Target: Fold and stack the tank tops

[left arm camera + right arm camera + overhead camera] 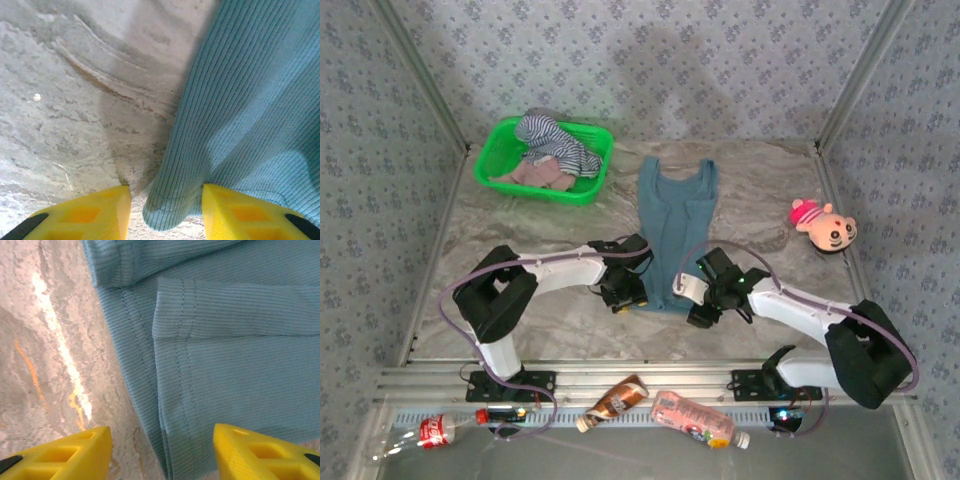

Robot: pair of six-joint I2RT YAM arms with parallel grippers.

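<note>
Little is done yet: the teal tank top [677, 225] lies flat on the bench [520, 225] with its sides folded inward, its near hem reaching both tools; the left tool [165, 192] stands open with one hem corner between its jaws, not pinched; the right tool [162, 432] stands open astride the other hem edge, holding nothing; well beyond the left tool, the striped top [555, 140] and pink top [542, 176] lie crumpled in the green basket [492, 152]; the rest of the folding and the stack remain, I judge.
</note>
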